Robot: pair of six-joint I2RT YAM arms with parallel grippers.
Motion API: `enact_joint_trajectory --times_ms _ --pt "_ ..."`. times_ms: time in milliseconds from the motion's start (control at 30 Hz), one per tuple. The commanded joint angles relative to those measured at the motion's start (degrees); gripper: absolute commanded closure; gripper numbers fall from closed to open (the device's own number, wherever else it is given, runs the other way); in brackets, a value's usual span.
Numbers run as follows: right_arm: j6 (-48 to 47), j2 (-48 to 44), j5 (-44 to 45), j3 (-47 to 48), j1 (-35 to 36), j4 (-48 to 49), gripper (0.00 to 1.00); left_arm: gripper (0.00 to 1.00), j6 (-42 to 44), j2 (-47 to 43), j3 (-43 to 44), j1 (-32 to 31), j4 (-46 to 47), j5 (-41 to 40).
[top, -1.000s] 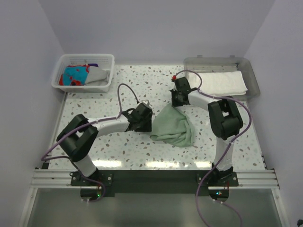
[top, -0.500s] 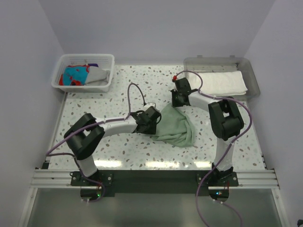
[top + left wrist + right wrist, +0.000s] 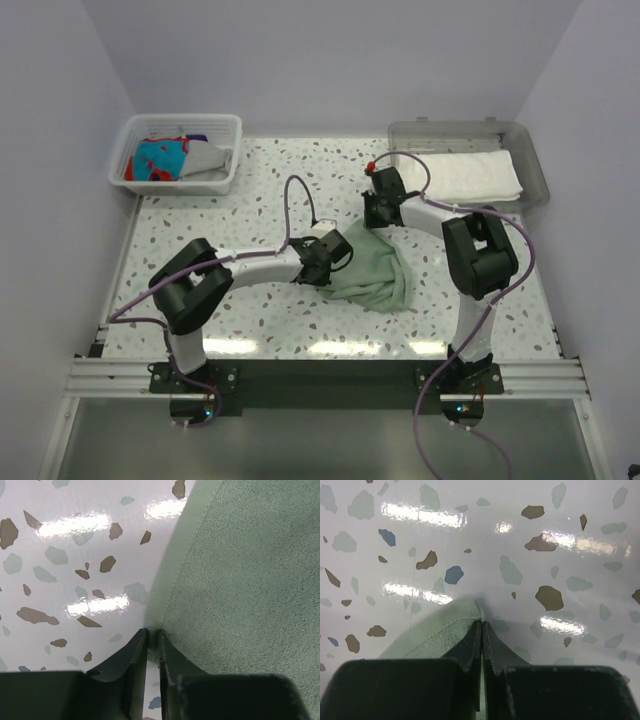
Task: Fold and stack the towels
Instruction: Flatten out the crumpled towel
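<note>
A pale mint green towel (image 3: pixel 372 265) lies crumpled on the speckled table, mid right. My left gripper (image 3: pixel 330 250) is at its left edge, and the left wrist view shows its jaws (image 3: pixel 152 635) closing on the towel's hem (image 3: pixel 250 580). My right gripper (image 3: pixel 372 212) is at the towel's far corner, shut on that corner (image 3: pixel 440 630) low over the table. A folded white towel (image 3: pixel 470 172) lies in the clear tray. The turquoise-and-red towel (image 3: pixel 155 158), the grey towel (image 3: pixel 208 160) and a bit of the dark purple towel (image 3: pixel 196 139) lie in the basket.
The white slatted basket (image 3: pixel 180 120) stands at the back left. The clear grey tray (image 3: pixel 450 128) stands at the back right. Both arms' purple cables loop above the table near the towel.
My left gripper has nearly closed at the towel's left edge, and the towel lies much as before. The right gripper has stayed at the far corner.
</note>
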Motion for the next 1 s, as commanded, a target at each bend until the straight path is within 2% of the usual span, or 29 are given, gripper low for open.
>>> enact_joint_trajectory --times_ms 0,33,100,233,400,667,967 --pt "0.46 -0.36 -0.18 -1.72 -0.29 -3.87 1.0 0.84 -1.57 6.19 -2.77 1.1 -5.77 2.54" --pt "0.38 -0.71 -1.32 -1.63 -0.38 -3.87 1.0 0.95 -0.87 6.54 -3.03 1.72 -5.51 2.45" --pt "0.38 -1.24 -2.03 -1.54 -0.38 -3.53 1.0 1.0 0.01 6.46 -3.91 4.17 -4.64 2.27" --pt "0.9 -2.38 -4.4 -1.72 -0.2 -2.82 1.0 1.0 4.67 6.02 -4.97 9.45 -2.0 2.19" --pt "2.13 -3.87 -4.5 -3.3 -0.29 -2.2 1.0 1.0 12.39 7.5 0.91 16.3 -2.61 -1.15" --pt "-1.11 -10.81 -3.88 -0.85 -0.29 -3.61 1.0 1.0 24.26 0.75 12.68 17.9 -1.57 -12.83" --pt "-2.43 -18.46 -2.82 11.36 -0.38 -5.45 1.0 1.0 37.98 -10.94 20.15 18.25 7.14 -15.82"
